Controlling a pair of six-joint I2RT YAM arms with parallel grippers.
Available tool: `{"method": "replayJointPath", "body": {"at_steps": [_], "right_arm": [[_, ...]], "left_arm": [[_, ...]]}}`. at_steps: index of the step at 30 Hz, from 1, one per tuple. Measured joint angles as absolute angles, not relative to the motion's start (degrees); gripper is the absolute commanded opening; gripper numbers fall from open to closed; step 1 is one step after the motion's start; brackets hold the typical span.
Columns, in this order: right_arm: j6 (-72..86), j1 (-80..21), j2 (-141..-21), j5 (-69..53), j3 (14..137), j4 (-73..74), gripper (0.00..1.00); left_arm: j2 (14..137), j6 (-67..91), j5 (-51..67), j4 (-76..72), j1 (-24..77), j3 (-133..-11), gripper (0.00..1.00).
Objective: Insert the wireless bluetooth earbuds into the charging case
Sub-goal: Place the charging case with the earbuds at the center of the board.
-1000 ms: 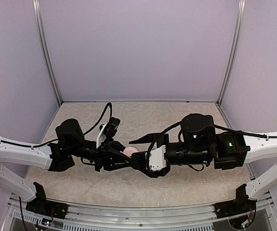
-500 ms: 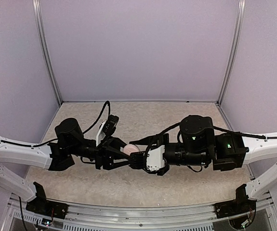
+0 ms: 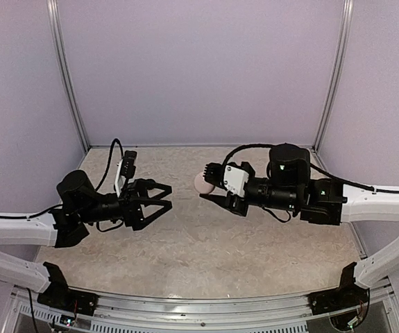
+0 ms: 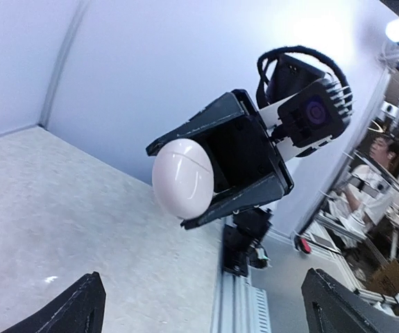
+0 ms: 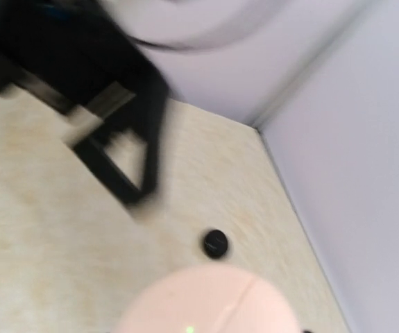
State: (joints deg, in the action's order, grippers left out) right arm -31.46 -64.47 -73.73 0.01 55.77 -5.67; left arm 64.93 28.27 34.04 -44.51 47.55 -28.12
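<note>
The charging case (image 3: 202, 182) is a closed pale pink egg with a seam line. My right gripper (image 3: 207, 188) is shut on it and holds it in the air over the middle of the table. In the left wrist view the case (image 4: 182, 177) sits between the right gripper's black fingers (image 4: 237, 198). My left gripper (image 3: 159, 199) stands open and empty to the left of the case, well apart from it. One small black earbud (image 5: 215, 243) lies on the table beyond the case (image 5: 209, 302) in the right wrist view.
Lilac walls (image 3: 199, 69) close the table in at the back and both sides. A metal rail (image 3: 199, 309) runs along the near edge. The left gripper's blurred fingers (image 5: 116, 163) fill the upper left of the right wrist view.
My left gripper has opened, let go of the case and drawn back to the left. The right arm has carried the case toward the back right.
</note>
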Motion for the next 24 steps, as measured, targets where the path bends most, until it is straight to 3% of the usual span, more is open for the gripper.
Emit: {"method": "replayJointPath", "body": {"at_steps": [4,12,24], "right_arm": [[-24.3,-55.9,-79.6,-5.8,57.6,-9.8,0.39],[-13.7,-46.2,-103.8,-16.6,70.3,-11.6,0.39],[-5.5,-42.5,-135.4,-24.9,108.0,-3.9,0.41]], "left_arm": [[59.6,28.5,24.6,-37.9,41.2,-28.2,0.99],[55.3,31.5,14.0,-27.3,29.4,-29.2,0.99],[54.9,33.2,3.5,-19.2,28.4,-29.5,0.99]]}}
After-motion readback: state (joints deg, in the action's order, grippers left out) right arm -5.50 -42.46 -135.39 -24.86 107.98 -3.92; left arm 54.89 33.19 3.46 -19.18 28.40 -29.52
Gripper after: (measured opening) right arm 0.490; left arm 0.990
